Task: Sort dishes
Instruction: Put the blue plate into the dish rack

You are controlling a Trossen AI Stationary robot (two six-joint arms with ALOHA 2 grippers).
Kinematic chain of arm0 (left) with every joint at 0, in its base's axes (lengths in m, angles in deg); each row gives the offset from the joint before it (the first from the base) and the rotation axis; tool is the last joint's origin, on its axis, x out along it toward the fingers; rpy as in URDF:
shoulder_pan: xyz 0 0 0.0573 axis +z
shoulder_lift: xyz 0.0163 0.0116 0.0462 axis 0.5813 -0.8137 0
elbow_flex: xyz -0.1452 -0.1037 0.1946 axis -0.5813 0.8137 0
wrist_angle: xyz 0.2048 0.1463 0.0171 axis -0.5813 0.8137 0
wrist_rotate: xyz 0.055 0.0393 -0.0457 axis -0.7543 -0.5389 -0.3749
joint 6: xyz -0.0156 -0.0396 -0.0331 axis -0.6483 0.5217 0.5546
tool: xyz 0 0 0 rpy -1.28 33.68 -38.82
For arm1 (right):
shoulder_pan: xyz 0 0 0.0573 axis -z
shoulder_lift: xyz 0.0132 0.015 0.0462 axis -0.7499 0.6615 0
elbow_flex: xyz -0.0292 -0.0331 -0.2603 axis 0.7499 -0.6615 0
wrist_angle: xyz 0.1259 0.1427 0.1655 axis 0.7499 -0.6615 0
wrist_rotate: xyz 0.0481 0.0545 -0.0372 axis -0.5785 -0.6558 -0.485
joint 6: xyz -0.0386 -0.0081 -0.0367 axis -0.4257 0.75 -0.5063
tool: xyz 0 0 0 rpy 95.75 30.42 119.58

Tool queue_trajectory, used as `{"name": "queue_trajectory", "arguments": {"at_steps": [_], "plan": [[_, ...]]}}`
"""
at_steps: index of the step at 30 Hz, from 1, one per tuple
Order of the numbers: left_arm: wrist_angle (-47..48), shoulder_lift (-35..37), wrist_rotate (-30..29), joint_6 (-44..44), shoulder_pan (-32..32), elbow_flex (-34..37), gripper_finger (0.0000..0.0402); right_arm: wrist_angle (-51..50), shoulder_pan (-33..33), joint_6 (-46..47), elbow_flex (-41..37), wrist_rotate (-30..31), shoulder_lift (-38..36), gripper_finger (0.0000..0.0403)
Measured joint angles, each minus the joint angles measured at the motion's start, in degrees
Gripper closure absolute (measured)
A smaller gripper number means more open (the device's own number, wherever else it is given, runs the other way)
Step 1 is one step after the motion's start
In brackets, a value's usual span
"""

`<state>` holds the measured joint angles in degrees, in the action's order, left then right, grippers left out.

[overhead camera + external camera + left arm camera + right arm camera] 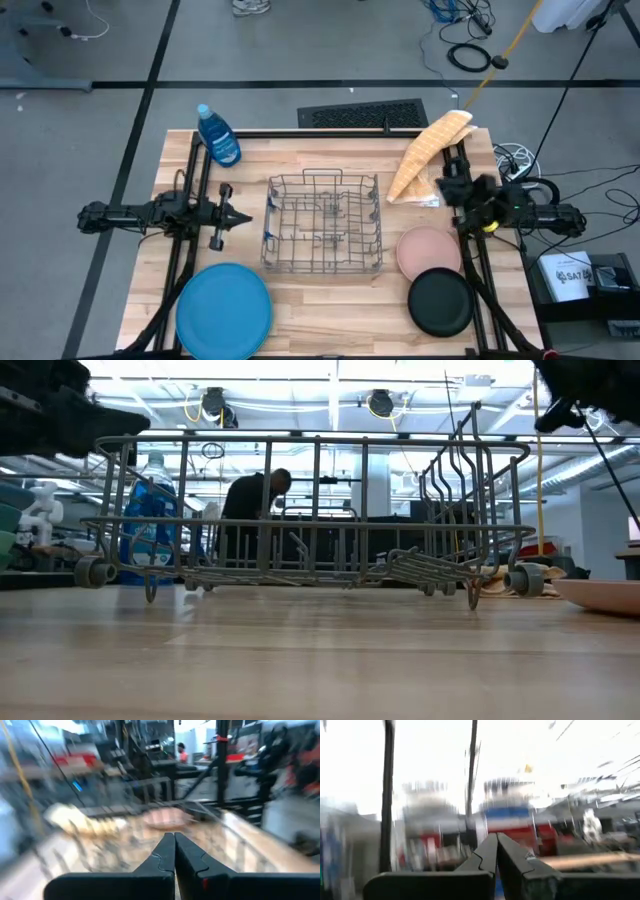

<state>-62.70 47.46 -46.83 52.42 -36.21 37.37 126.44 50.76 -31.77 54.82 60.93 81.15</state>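
Pale wood makes up the table (pixel 300 300), seen from above with a grey wire rack (pixel 322 222) at its middle. A blue plate (pixel 223 309) lies at the near left corner. A pink plate (pixel 427 250) lies right of the rack, and a black plate (pixel 440 302) sits just nearer, its rim overlapping the pink one. A blue bottle (pixel 217 136) lies at the far left, and a tan cloth (pixel 425 155) is bunched at the far right. The left gripper (pixel 243 217) hovers left of the rack, fingers pressed together and pointing toward it. The right gripper (pixel 447 187) is over the right edge, far of the pink plate; its fingers cannot be made out from here.

From table height the rack (pixel 310 520) fills the middle, with the bottle (pixel 150 520) behind its left end and the pink plate's (pixel 600 595) rim at the right edge. A person (pixel 250 510) stands in the room beyond.

The left wrist view, blurred, shows the left gripper (pixel 174 851) with fingers closed on nothing; ahead are the pink plate (pixel 167 818) and the cloth (pixel 80 820).

The right wrist view, also blurred, shows the right gripper (pixel 496 851) with fingers pressed together and empty, pointing into the room.
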Motion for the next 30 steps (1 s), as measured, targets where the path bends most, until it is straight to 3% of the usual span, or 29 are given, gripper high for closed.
{"name": "queue_trajectory", "arguments": {"at_steps": [3,6,9,12,16,21,30], "plan": [[-2.78,-0.02,-1.06,-6.73,0.0,0.01,0.0401,0.43,-0.02,6.44,2.18,-0.93,0.73,0.0396],[-6.39,-0.02,-0.25,-8.12,0.0,0.01,0.0401,-11.52,-0.4,15.45,7.11,-5.43,4.21,0.0396],[-14.81,-0.02,2.06,-6.08,0.0,0.01,0.0401,-17.73,-1.9,23.53,11.97,-6.22,11.97,0.0396],[-25.1,-0.02,2.17,-4.12,-0.07,0.03,0.0401,-16.09,-2.76,20.5,19.72,-6.25,21.64,0.0396],[-35.22,-0.02,2.21,16.91,-0.26,0.03,0.0401,-16.9,-4.38,15.44,32.51,-9.76,35.06,0.0396],[-37.35,-0.02,2.5,39.27,-0.26,0.03,0.0401,-16.32,-6.65,10.54,45.77,-14.31,47.78,0.0396],[-36.79,-0.04,2.26,48.59,-0.26,0.01,0.0401,-15.0,-6.8,9.5,60.95,-11.25,60.71,0.0396]]}}
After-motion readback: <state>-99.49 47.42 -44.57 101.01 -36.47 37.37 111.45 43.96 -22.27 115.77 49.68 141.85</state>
